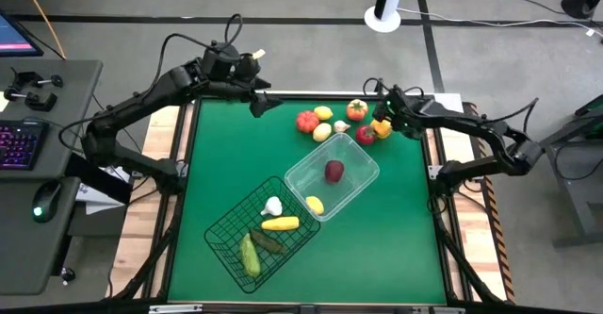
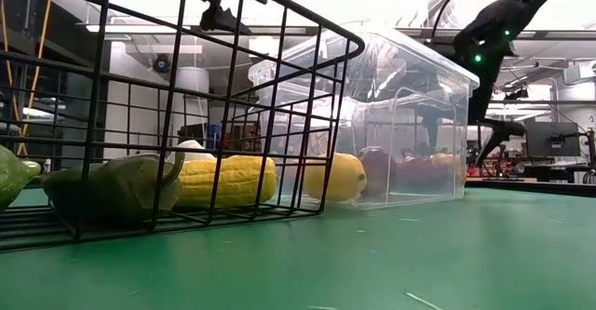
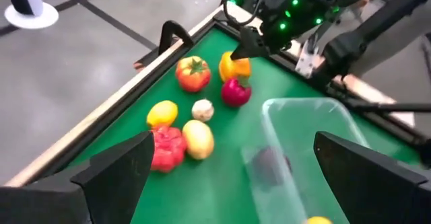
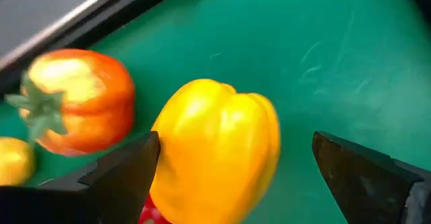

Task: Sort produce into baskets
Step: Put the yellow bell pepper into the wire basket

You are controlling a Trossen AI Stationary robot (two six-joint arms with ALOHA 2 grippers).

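Loose produce lies at the table's far edge: a red lumpy piece [image 1: 307, 121], a lemon [image 1: 323, 113], a potato [image 1: 322, 131], garlic [image 1: 341, 126], a tomato [image 1: 356, 109], a red pepper [image 1: 366, 136] and a yellow pepper [image 1: 381, 127]. My right gripper [image 4: 236, 173] is open, with a finger on either side of the yellow pepper [image 4: 215, 150], which rests on the mat. My left gripper [image 3: 239, 177] is open and empty above the table's far left [image 1: 264, 102]. The clear bin [image 1: 363, 168] and the wire basket [image 1: 226, 234] stand mid-table. My right gripper comes at the yellow pepper slanting down from the table's far right. One finger [image 4: 128, 173] stands close against the pepper's side [image 4: 165, 150], and I cannot tell whether it touches. The other finger [image 4: 363, 177] is clearly apart from it.
The clear bin holds a red fruit [image 1: 334, 170] and a lemon [image 1: 315, 204]. The wire basket holds garlic [image 1: 273, 206], a yellow corn-like piece [image 1: 280, 223] and two green vegetables [image 1: 251, 255]. Green mat lies free on the near right. A desk with a keyboard [image 1: 21, 144] stands left of the table.
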